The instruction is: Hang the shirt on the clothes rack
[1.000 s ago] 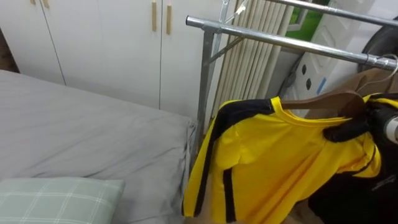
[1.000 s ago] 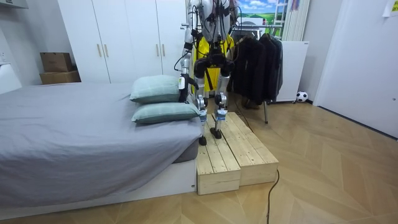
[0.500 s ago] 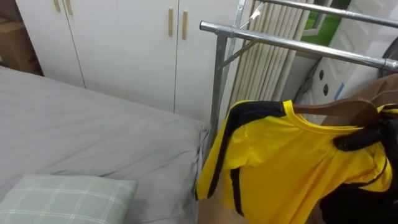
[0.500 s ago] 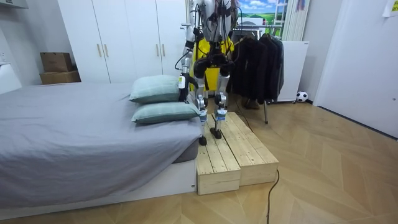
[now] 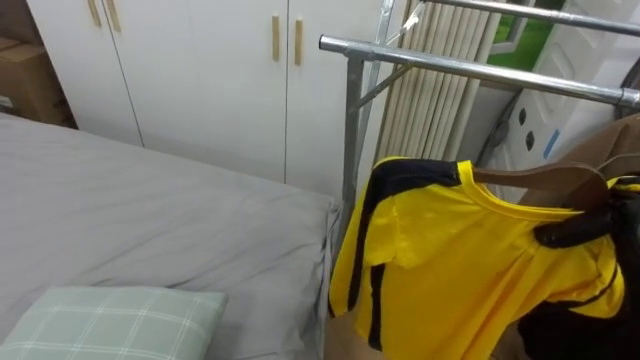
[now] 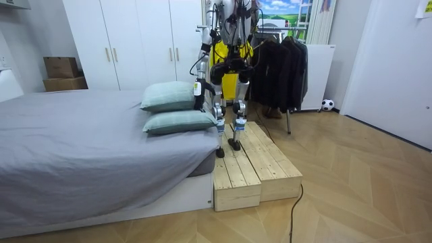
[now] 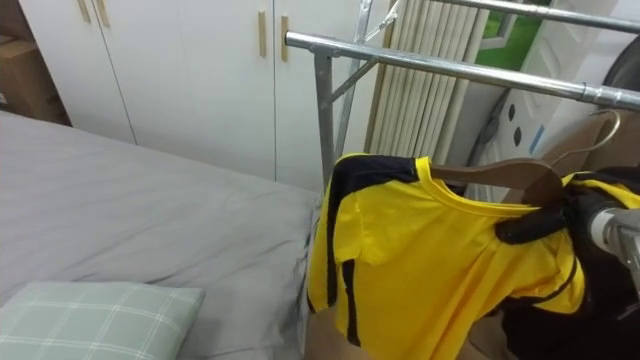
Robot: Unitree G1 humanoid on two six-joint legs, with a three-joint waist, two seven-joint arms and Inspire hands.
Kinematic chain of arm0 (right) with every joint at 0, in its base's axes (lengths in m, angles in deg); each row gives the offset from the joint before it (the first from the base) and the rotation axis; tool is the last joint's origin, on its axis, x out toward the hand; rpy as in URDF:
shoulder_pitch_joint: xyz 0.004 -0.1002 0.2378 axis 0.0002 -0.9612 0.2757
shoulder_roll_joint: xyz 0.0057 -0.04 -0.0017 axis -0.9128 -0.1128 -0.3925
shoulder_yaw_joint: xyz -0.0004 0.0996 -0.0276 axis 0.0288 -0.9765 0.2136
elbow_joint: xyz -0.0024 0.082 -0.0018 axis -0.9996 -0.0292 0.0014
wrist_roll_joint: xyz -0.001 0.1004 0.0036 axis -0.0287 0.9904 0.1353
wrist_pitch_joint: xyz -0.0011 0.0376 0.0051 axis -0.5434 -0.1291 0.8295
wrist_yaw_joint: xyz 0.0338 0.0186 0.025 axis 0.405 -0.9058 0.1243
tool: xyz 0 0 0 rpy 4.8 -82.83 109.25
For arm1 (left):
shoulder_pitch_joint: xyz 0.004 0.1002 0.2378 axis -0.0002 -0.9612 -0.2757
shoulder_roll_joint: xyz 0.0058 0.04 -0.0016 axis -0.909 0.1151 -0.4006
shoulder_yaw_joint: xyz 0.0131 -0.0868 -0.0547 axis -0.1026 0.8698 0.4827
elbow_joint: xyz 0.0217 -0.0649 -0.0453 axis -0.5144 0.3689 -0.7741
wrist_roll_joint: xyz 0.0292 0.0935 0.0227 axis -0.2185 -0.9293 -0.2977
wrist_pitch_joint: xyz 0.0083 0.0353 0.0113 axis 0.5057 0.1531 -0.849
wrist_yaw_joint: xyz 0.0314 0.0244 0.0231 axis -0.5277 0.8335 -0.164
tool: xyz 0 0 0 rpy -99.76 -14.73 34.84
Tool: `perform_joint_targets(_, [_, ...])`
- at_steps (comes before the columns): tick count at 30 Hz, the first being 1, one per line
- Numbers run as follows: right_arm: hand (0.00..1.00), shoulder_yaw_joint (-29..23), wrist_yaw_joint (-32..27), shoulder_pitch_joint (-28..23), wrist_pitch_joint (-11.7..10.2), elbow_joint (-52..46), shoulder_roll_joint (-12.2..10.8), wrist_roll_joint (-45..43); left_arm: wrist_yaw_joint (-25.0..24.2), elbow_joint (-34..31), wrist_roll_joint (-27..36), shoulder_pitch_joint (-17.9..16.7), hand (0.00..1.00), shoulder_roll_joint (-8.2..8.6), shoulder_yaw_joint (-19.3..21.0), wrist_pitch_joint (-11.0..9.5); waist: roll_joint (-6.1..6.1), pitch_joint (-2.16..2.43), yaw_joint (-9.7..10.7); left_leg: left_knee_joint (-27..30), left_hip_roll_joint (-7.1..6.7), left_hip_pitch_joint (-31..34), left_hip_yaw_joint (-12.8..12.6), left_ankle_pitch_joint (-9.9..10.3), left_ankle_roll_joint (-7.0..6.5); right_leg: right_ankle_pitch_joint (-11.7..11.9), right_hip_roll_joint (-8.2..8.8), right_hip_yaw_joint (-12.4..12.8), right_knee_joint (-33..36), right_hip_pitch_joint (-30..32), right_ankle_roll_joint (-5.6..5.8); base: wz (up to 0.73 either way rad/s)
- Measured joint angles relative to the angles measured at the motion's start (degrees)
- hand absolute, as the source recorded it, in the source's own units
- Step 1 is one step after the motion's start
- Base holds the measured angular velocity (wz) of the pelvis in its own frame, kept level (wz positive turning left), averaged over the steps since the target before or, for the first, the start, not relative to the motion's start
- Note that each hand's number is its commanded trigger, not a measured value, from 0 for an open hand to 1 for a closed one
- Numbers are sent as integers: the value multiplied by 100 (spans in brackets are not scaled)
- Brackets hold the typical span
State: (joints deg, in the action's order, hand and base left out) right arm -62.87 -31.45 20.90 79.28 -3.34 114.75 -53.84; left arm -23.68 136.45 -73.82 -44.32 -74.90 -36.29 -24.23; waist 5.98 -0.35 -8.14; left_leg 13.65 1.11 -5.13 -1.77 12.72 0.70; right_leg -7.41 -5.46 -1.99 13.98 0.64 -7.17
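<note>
While the robot stands on the wooden platform (image 6: 260, 162) beside the bed (image 6: 81, 148) | right hand (image 5: 570, 228) fingers clamped on hanger (image 5: 545, 182) (yellow shirt (image 5: 450, 260) on it) | just below rail (image 5: 480, 72)

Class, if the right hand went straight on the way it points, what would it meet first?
The right hand, curled round the wooden hanger carrying the yellow shirt, points toward the view's left. Beyond what it holds, the rack's upright post probably comes first, though depth is unclear.
</note>
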Motion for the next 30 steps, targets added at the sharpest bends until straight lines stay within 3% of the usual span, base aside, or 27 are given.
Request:
perform_joint_targets(15, [100, 50, -7, 1, -1, 19, 239, -92, -114, 0, -16, -56, 0, -114, 17, -8, 222, 5, 64, 90, -87, 14, 7, 34, -62, -93, 85, -75, 144, 17, 69, 1])
perform_joint_targets(21, [100, 75, -9, 1, -6, 6, 286, -325, -158, -23, -4, -67, 0, -137, -106, -9, 191, 4, 203, 323, -70, 75, 42, 161, -146, -215, 144, -220, 167, -35, 186, 20])
perform_joint_targets(30, [100, 75, -9, 9, -55, -51, 394, -595, -160, 119, -6, 176, 0, -138, -101, -7, 123, -7, 254, 721, -25, 466, 85, 280, -198, -54, 167, -457, 63, 49, 172, 9])
